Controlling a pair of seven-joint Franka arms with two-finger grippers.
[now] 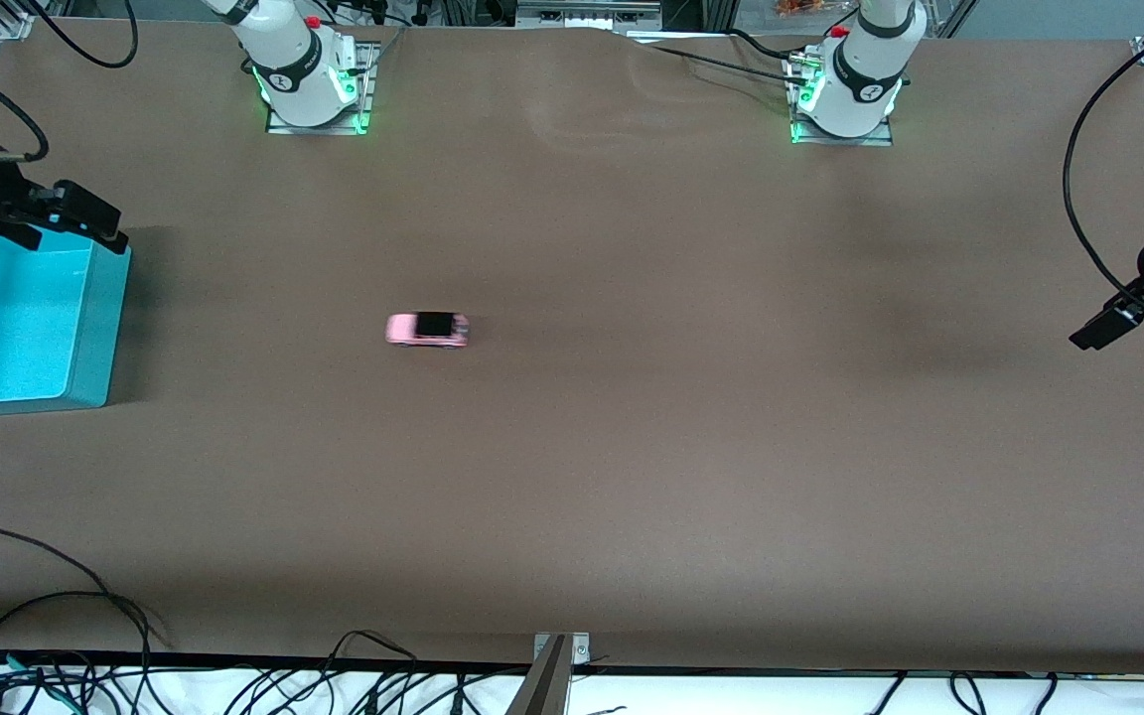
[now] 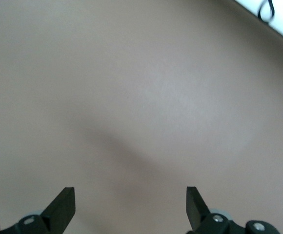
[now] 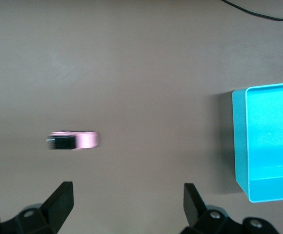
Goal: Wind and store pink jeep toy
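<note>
The pink jeep toy stands on its wheels on the brown table, free of both grippers, toward the right arm's end of the middle. It also shows in the right wrist view, pink with a black roof. My right gripper is open and empty, up in the air over the table beside a teal box. The box shows in the right wrist view too, open-topped with nothing in it. My left gripper is open and empty, held above the table at the left arm's end. The left wrist view shows only bare table between its fingers.
The teal box stands at the right arm's end of the table. Loose cables lie along the table edge nearest the front camera. A metal bracket sits at the middle of that edge.
</note>
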